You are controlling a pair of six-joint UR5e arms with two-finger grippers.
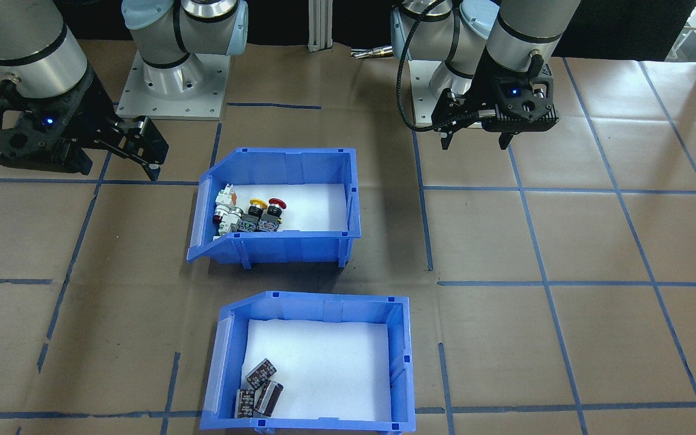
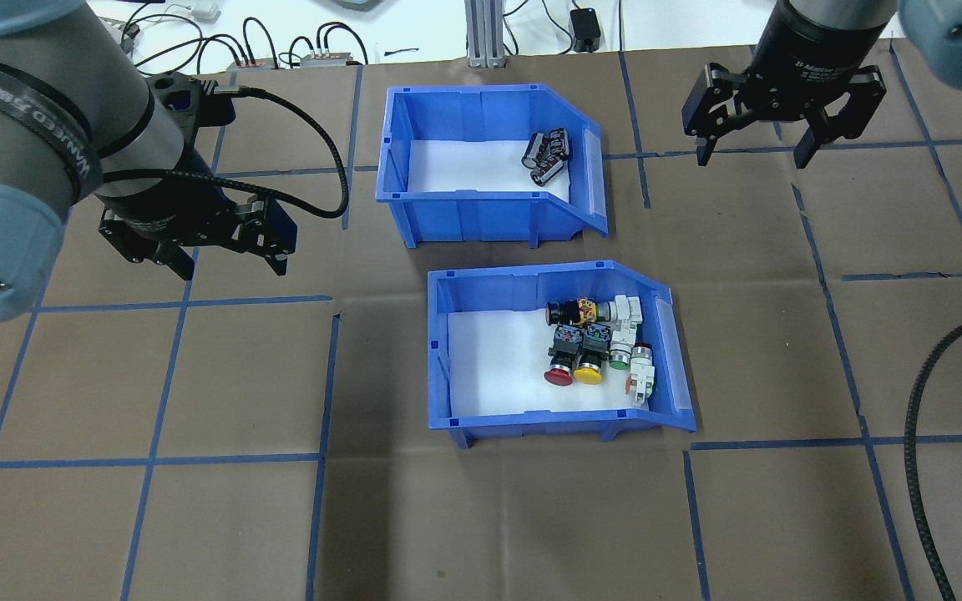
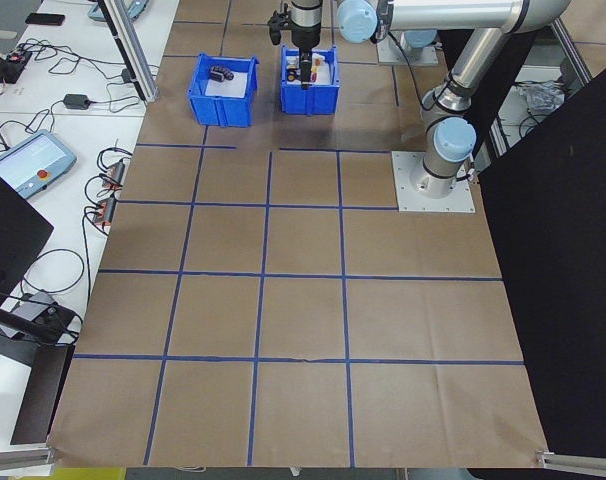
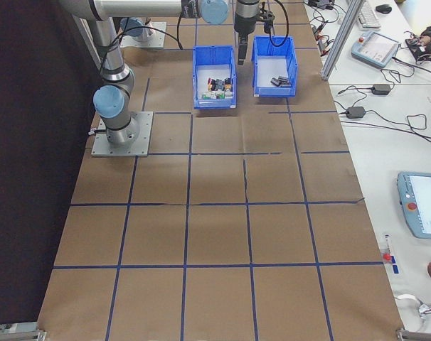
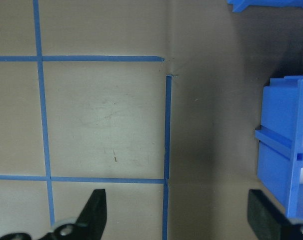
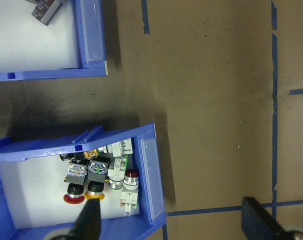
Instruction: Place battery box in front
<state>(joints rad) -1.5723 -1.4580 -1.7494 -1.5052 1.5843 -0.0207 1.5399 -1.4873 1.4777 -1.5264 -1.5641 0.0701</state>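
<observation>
The battery box (image 2: 481,219) is a blue bin with a white liner and a few dark rectangular batteries (image 2: 546,154) in its right corner. It stands at the far side of the table, behind the switch bin, and shows low in the front-facing view as the battery box (image 1: 324,300). My left gripper (image 2: 230,267) hangs open over bare table, left of both bins. My right gripper (image 2: 752,157) is open too, to the right of the battery box and apart from it. The right wrist view catches a corner of the battery box (image 6: 91,40).
A second blue bin (image 2: 531,426) with red, yellow and white push-button switches (image 2: 594,346) sits nearer the robot, just in front of the battery box. Brown paper with blue tape lines (image 2: 164,459) covers the table. Cables and devices lie beyond the far edge.
</observation>
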